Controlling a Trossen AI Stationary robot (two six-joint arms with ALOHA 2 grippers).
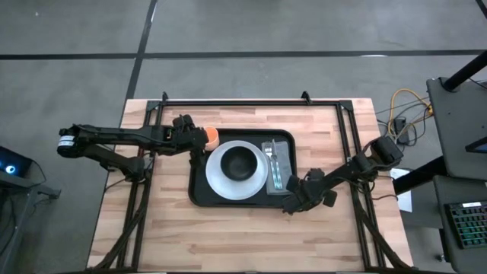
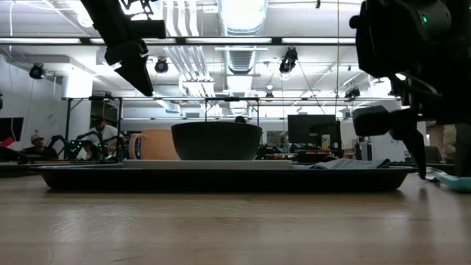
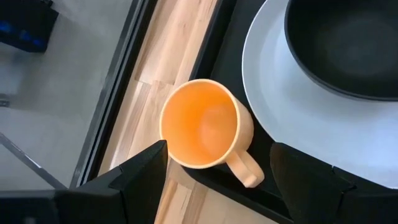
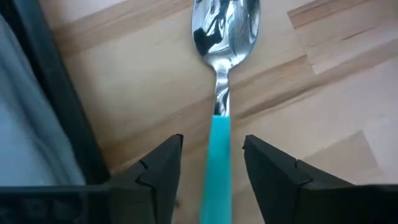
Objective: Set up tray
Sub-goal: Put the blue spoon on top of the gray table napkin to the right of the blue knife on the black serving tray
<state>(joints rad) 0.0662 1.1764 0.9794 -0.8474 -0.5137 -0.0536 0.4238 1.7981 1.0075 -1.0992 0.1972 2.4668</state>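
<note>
The black tray (image 1: 199,194) lies mid-table and carries a white plate (image 1: 218,179) with a dark bowl (image 1: 241,161) on it. A grey napkin (image 1: 283,164) with a fork (image 1: 272,164) lies at the tray's right end. An orange cup (image 3: 200,124) stands upright in the tray's far left corner. My left gripper (image 3: 217,146) hangs open above the cup, one finger on each side. A spoon (image 4: 224,37) with a teal handle (image 4: 216,168) lies flat on the wood off the tray's near right corner. My right gripper (image 4: 211,140) is open over it, its fingers astride the handle.
Black frame rails (image 1: 148,129) run along the table's left and right sides and its far edge. Bare wood (image 1: 228,236) spreads between the tray and the table's near edge. People sit in the room beyond the table (image 2: 99,132).
</note>
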